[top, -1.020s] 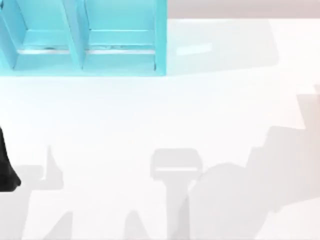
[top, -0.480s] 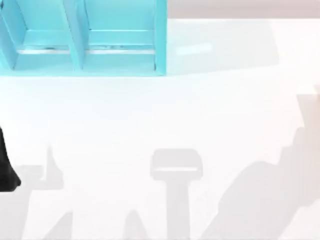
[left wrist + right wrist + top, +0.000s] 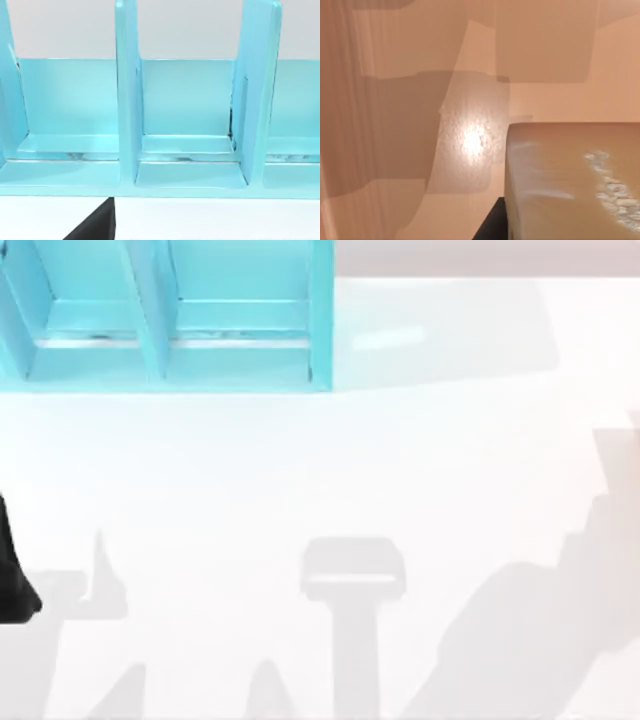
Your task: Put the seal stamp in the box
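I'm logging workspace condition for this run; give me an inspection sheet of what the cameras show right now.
Surface: white table, crossed by grey shadows.
Job's things: turquoise box with upright dividers at the top view's upper left; seal stamp, tan with whitish marks, close before the right wrist camera.
Clutter: nothing seen.
Grippers: dark part of left arm at the table's left edge; finger state cannot be told.
Cables: nothing seen.
Surroundings: plain pale backdrop.

Count of things on the table

One turquoise box (image 3: 165, 320) with three compartments seen; one seal stamp (image 3: 570, 180); one white table (image 3: 320, 490).
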Robot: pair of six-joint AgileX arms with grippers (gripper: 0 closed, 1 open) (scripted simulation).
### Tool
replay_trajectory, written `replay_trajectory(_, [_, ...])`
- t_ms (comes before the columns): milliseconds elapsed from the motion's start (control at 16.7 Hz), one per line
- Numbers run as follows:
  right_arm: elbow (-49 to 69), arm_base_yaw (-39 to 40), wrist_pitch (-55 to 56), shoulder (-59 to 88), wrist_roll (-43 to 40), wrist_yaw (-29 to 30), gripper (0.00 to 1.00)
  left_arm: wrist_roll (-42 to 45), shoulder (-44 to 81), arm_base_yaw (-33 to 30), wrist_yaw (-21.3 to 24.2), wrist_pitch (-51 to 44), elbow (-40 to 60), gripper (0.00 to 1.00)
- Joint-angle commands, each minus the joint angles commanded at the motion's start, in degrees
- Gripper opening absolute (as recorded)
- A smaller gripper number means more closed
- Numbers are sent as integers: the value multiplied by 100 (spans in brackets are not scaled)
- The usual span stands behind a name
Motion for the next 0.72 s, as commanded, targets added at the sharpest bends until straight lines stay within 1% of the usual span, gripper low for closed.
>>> replay_trajectory(420, [0, 0, 0, 0, 0, 0, 98, 0, 0, 0, 0, 0, 0, 100])
replay_trajectory(480, [0, 0, 0, 0, 0, 0, 100, 0, 0, 0, 0, 0, 0, 100])
replay_trajectory(720, [0, 0, 0, 0, 0, 0, 100, 0, 0, 0, 0, 0, 0, 100])
